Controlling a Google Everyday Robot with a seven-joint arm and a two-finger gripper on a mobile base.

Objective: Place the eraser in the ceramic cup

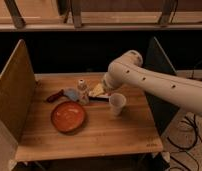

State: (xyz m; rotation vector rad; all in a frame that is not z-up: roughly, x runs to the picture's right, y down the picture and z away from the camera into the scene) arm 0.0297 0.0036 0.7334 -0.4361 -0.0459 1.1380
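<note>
Here, the end effector (104, 86) is over the back middle of the wooden table (109, 134), at the tip of a white arm (144, 79) that reaches in from the right side of the view. Its jaws stand wide. The eraser (96, 92) lies below and slightly left of it on the table as a pale flat bar with a dark end. Whether the end effector touches the eraser cannot be made out.

The ceramic cup (117, 103) stands upright just in front of the end effector and a little to its right, close to the eraser but apart from it. It is white, has no handle and narrows toward its base.

Just left of the end effector, beside the eraser, a small pale narrow-necked bottle (82, 90) stands upright. Farther left lies a tool with a blue head and a red handle (62, 94), the handle pointing away from the end effector. An orange plate (68, 116) lies in front of the bottle and the tool, to the front left of the end effector and well apart from the cup.

Upright wooden panels (14, 85) close off the table on both sides.
</note>
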